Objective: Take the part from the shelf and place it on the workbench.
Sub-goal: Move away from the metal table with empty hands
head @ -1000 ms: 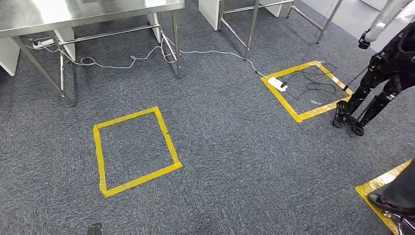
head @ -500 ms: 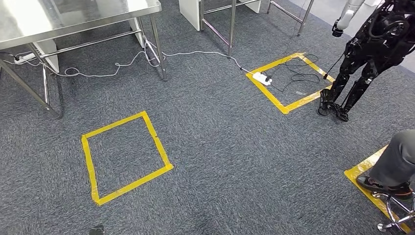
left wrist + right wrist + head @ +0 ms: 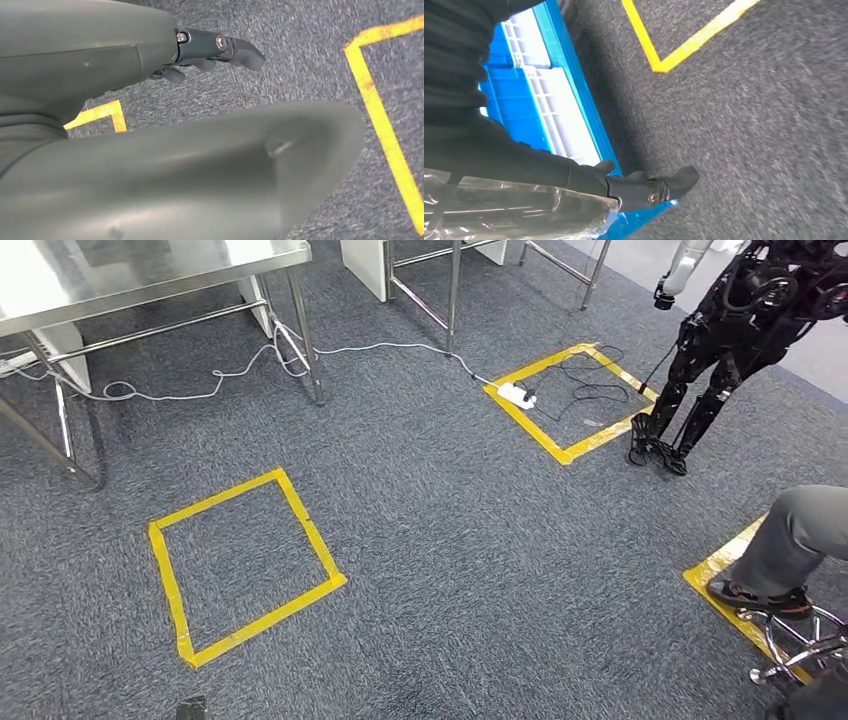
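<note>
In the right wrist view my right hand (image 3: 634, 192) is empty, its back covered in clear crinkled plastic (image 3: 514, 210); dark fingers stretch out past the wrap, closed on nothing. My left hand (image 3: 210, 50) hangs over the carpet with nothing in it, its thick grey thumb (image 3: 200, 170) in front and its dark fingers apart. The steel workbench (image 3: 150, 270) stands at the far left in the head view, some way off across the floor.
A yellow tape square (image 3: 240, 565) marks the carpet ahead, another (image 3: 570, 400) holds a power strip and cables. A white cable (image 3: 230, 375) trails under the bench. A black robot (image 3: 720, 340) stands far right. A seated person's leg (image 3: 790, 545) and chair base (image 3: 800, 645) are near right. A blue crate (image 3: 544, 105) sits beside my right hand.
The whole head picture has slid left and up, so the camera has turned. The seated person's leg and the black robot have come further into the picture.
</note>
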Motion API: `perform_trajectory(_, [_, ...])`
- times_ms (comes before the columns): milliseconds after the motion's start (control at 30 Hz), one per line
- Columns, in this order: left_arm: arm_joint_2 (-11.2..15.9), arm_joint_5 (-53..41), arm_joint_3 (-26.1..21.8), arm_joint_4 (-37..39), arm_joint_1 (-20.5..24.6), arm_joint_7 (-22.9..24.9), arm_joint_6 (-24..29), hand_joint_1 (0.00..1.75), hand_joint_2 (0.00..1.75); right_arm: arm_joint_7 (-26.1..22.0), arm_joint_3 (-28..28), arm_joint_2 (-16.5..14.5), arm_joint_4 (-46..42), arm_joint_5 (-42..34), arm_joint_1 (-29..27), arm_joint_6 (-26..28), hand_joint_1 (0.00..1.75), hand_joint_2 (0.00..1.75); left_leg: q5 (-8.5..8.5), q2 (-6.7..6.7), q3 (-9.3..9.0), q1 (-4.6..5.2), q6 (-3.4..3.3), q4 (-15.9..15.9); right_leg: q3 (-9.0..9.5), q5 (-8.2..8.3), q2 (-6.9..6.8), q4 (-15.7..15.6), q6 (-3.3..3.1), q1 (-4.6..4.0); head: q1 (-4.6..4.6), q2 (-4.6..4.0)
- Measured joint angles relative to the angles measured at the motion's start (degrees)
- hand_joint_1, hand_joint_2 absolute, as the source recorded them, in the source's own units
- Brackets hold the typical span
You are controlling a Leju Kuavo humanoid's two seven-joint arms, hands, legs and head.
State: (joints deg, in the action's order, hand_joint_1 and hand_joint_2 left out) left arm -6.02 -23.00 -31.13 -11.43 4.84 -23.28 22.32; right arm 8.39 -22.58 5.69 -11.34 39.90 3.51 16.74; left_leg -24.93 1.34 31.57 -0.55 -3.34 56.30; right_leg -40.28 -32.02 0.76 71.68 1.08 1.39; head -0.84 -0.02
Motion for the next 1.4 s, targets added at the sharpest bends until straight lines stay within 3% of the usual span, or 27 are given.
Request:
perform_trajectory(33, [-0.02,-0.01,0.01,0.00,0.00,0.01,-0.03,0.00,0.00,0.01,-0.02,0.01,0.00,0.04,-0.08,-0.04,0.00,1.75,0.09,0.38,0.18,0.06,0.02,0.02,-0.33,-0.28,-0.05,1.18,0.29,0.03,0.02,0.00])
perform_trajectory(67, [-0.05,-0.01,0.01,0.00,0.00,0.01,-0.07,0.00,0.00,0.02,-0.03,0.02,0.00,0.05,-0.14,-0.08,0.00,1.75,0.15,0.71,0.27,0.09,0.09,0.05,0.53,0.28,-0.14,0.07,0.69,0.03,0.07,0.00])
perform_trajectory(133, [-0.10,-0.02,0.01,0.00,0.03,0.02,-0.11,0.00,0.00,0.03,-0.05,0.09,0.00,0.10,-0.13,-0.14,0.00,1.75,0.19,1.51,0.33,0.18,0.38,0.23,5.50,2.76,-1.56,-7.93,1.46,0.03,0.13,0.00])
perform_trajectory(200, [-0.09,-0.05,0.01,0.00,0.06,0.02,-0.15,0.00,0.00,0.03,-0.05,0.18,-0.01,0.17,0.14,-0.17,0.00,1.75,-0.06,2.32,0.38,0.54,0.99,0.70,9.52,4.62,-3.39,-14.94,1.33,-0.21,0.06,0.00])
perform_trajectory(233, [-0.07,-0.07,0.01,0.00,0.10,0.02,-0.15,0.00,0.00,0.03,-0.06,0.20,-0.02,0.21,0.22,-0.20,0.00,1.75,-0.19,2.70,0.38,0.70,1.33,0.89,10.03,4.89,-3.78,-16.14,0.96,-0.36,0.00,0.00])
perform_trajectory(300, [-0.06,-0.08,0.01,0.00,0.14,0.02,-0.16,0.00,0.00,0.03,-0.07,0.23,-0.01,0.31,0.14,-0.32,0.00,1.75,-0.33,3.46,0.29,0.67,1.92,1.00,9.79,5.20,-2.81,-16.30,0.15,-0.38,-0.16,0.00])
perform_trajectory(367, [-0.02,-0.08,0.01,0.00,0.17,0.02,-0.15,0.00,0.00,0.03,-0.08,0.25,0.00,0.37,0.00,-0.43,0.00,1.75,-1.71,2.62,0.77,0.26,2.62,2.52,9.89,5.59,-1.76,-16.38,-0.60,0.00,-0.24,0.00])
perform_trajectory(467, [0.01,-0.07,-0.01,0.01,0.02,0.05,-0.15,0.00,0.00,0.09,-0.09,0.25,0.00,0.40,0.03,-0.45,0.00,1.75,-7.78,-0.47,4.73,-0.14,3.41,12.43,9.83,6.07,-0.11,-16.38,-1.39,0.16,-0.37,0.00])
perform_trajectory(500, [0.01,-0.07,-0.02,0.02,-0.04,0.07,-0.16,0.00,0.00,0.15,-0.09,0.22,0.00,0.40,0.02,-0.45,0.00,1.75,-9.15,-0.85,6.16,-0.16,3.50,15.82,9.74,6.13,0.55,-16.36,-1.47,0.05,-0.36,0.00])
perform_trajectory(533, [0.01,-0.07,-0.02,0.02,-0.07,0.09,-0.15,0.00,0.00,0.24,-0.09,0.20,0.00,0.40,-0.02,-0.45,0.00,1.75,-9.42,-0.98,6.88,-0.16,3.47,17.51,9.69,6.16,1.24,-16.33,-1.51,-0.06,-0.37,0.00])
perform_trajectory(567, [0.01,-0.07,-0.02,0.02,-0.08,0.10,-0.15,0.00,0.00,0.36,-0.10,0.17,0.00,0.40,-0.07,-0.45,0.00,1.75,-8.41,-1.09,6.52,-0.16,3.33,16.84,9.71,6.19,2.00,-16.29,-1.54,-0.13,-0.36,0.00])
perform_trajectory(600, [0.01,-0.07,-0.03,0.02,-0.08,0.11,-0.15,0.00,0.00,0.45,-0.10,0.15,0.00,0.42,-0.09,-0.45,0.00,1.75,-6.38,-1.52,5.03,-0.16,3.06,13.79,9.79,6.20,2.82,-16.26,-1.53,-0.19,-0.37,0.00])
perform_trajectory(667, [0.05,-0.07,-0.04,0.02,-0.10,0.11,-0.15,0.00,0.00,0.58,-0.11,0.06,0.00,0.46,0.00,-0.45,0.00,1.75,-2.54,-4.16,1.23,-0.24,2.30,5.93,9.80,6.27,4.30,-16.19,-1.39,-0.33,-0.30,0.00])
perform_trajectory(733, [0.09,-0.08,-0.04,0.02,-0.09,0.14,-0.15,0.00,0.00,0.64,-0.12,-0.04,0.00,0.49,0.13,-0.45,0.00,1.75,-1.54,-5.96,-0.49,-0.17,1.73,2.15,9.29,6.56,5.61,-16.15,-0.89,-0.31,-0.37,0.00])
perform_trajectory(800, [0.05,-0.10,-0.04,0.02,-0.03,0.16,-0.15,0.00,0.00,0.67,-0.16,-0.10,0.01,0.49,0.01,-0.45,0.00,1.75,-1.40,-4.92,-0.63,-0.10,1.27,1.33,8.61,6.92,6.33,-16.18,-0.13,-0.28,-0.48,0.00])
perform_trajectory(867, [-0.05,-0.13,-0.04,0.02,-0.02,0.13,-0.14,0.00,0.00,0.71,-0.29,-0.04,0.02,0.51,-0.13,-0.45,0.00,1.75,-0.74,-3.41,-0.94,-0.12,0.53,0.21,7.02,5.88,4.03,-13.99,0.06,-0.52,-0.29,0.00])
perform_trajectory(933, [-0.10,-0.17,-0.05,0.02,-0.12,0.09,-0.14,0.00,0.00,0.75,-0.43,0.08,0.02,0.54,0.01,-0.45,0.00,1.75,-0.38,-1.64,-0.99,0.06,0.02,-0.37,3.12,2.74,0.92,-6.77,-0.30,-0.58,-0.02,0.00])
perform_trajectory(1000, [-0.09,-0.17,-0.06,0.02,-0.20,0.09,-0.15,0.00,0.00,0.76,-0.47,0.04,0.02,0.56,0.04,-0.45,0.00,1.75,-0.34,0.21,-0.74,0.29,-0.06,-0.36,-0.19,0.55,0.03,-0.01,-0.03,-0.36,0.16,0.00])
perform_trajectory(1033, [-0.11,-0.17,-0.06,0.02,-0.20,0.09,-0.15,0.00,0.00,0.76,-0.50,0.01,0.02,0.56,-0.05,-0.45,0.00,1.75,-0.33,1.02,-0.68,0.36,-0.04,-0.34,-0.27,0.67,-0.14,0.51,0.40,-0.24,0.19,0.00])
perform_trajectory(1067, [-0.13,-0.17,-0.06,0.02,-0.19,0.08,-0.16,0.00,0.00,0.77,-0.54,0.01,0.02,0.56,-0.15,-0.45,0.00,1.75,-0.33,1.79,-0.67,0.39,0.01,-0.33,1.13,1.67,-0.47,-1.71,0.94,-0.11,0.20,0.00])
perform_trajectory(1100, [-0.15,-0.17,-0.06,0.02,-0.17,0.08,-0.16,0.00,0.00,0.77,-0.61,0.03,0.02,0.57,-0.21,-0.45,0.00,1.75,-0.35,2.51,-0.73,0.42,0.11,-0.27,3.58,3.08,-1.36,-5.85,1.46,0.00,0.21,0.00])
perform_trajectory(1133, [-0.15,-0.17,-0.06,0.02,-0.15,0.07,-0.16,0.00,0.00,0.75,-0.68,0.05,0.01,0.58,-0.10,-0.46,0.00,1.75,-0.48,3.17,-0.75,0.60,0.36,-0.12,6.04,4.25,-2.95,-10.12,1.71,-0.09,0.28,0.00])
perform_trajectory(1200, [-0.12,-0.21,-0.06,0.01,-0.05,0.07,-0.16,0.00,0.00,0.68,-0.84,0.06,-0.03,0.62,0.24,-0.47,0.00,1.75,-0.84,4.65,-0.87,1.01,1.09,0.24,9.14,5.81,-5.01,-15.69,1.47,-0.36,0.25,0.00])
perform_trajectory(1233, [-0.10,-0.23,-0.06,0.00,0.04,0.07,-0.17,0.00,0.00,0.65,-0.90,0.04,-0.04,0.65,0.32,-0.50,0.00,1.75,-0.99,5.40,-0.94,1.15,1.46,0.37,9.23,6.04,-5.07,-16.35,1.14,-0.57,0.22,0.00])
perform_trajectory(1267, [-0.10,-0.26,-0.06,-0.01,0.14,0.07,-0.18,0.00,0.00,0.61,-0.95,0.03,-0.04,0.67,0.26,-0.52,0.00,1.75,-1.10,6.03,-1.07,1.07,1.79,0.45,9.05,6.27,-4.20,-16.35,0.73,-0.46,0.15,0.00])
perform_trajectory(1333, [-0.07,-0.26,-0.06,-0.02,0.32,0.05,-0.18,0.00,0.00,0.60,-0.99,0.02,-0.03,0.68,-0.01,-0.56,0.00,1.75,-2.13,4.66,-0.81,0.61,2.58,1.55,8.94,6.62,-2.83,-16.44,0.05,0.08,0.05,0.00])
perform_trajectory(1400, [-0.02,-0.26,-0.06,-0.02,0.30,0.02,-0.19,0.00,0.00,0.60,-1.00,0.02,-0.02,0.68,-0.03,-0.56,0.00,1.75,-5.05,1.28,0.67,0.19,3.17,5.36,8.99,7.02,-1.78,-16.50,-0.70,0.43,-0.08,0.00])
